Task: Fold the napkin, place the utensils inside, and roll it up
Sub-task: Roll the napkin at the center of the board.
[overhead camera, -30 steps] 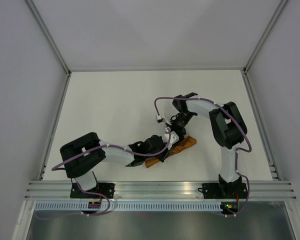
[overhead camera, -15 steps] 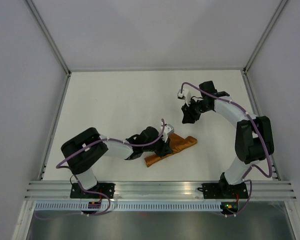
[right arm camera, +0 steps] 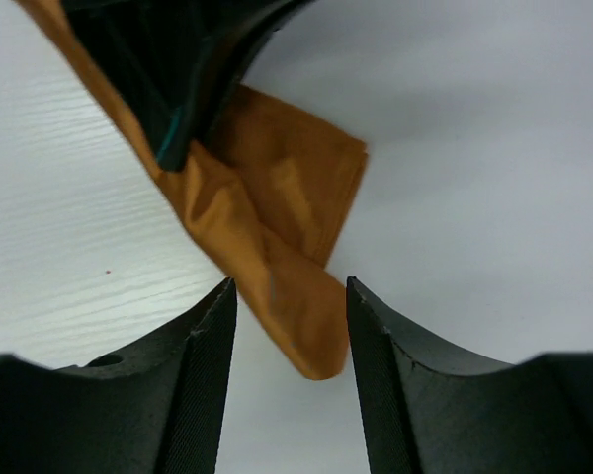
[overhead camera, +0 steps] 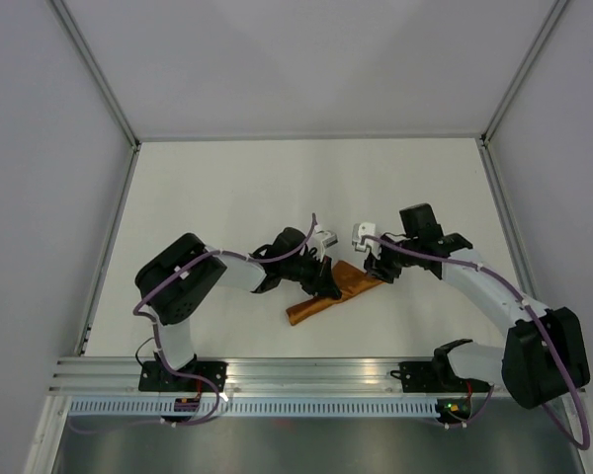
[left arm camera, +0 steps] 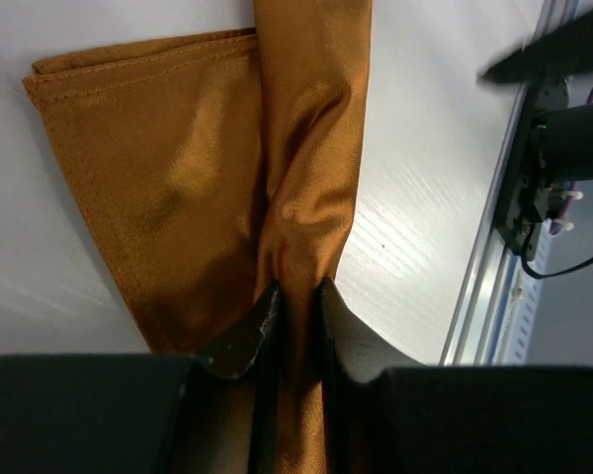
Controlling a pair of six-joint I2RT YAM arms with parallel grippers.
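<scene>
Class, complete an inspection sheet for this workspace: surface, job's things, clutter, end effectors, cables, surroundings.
Surface: white table, faint wood grain.
Job's things: rust-brown fabric napkin, folded and bunched into a strip; utensils, nothing seen.
Clutter: nothing seen.
End effectors: left end effector shut on a raised ridge of the napkin; right end effector open, napkin's tip showing between its fingers, contact unclear.
Cables: purple cables along both arms.
Surroundings: pale walls; aluminium rail at the near edge.

The right pincer (right arm camera: 289,291) has swung back over the end of the napkin (overhead camera: 311,308); its jaws stand wider.
</scene>
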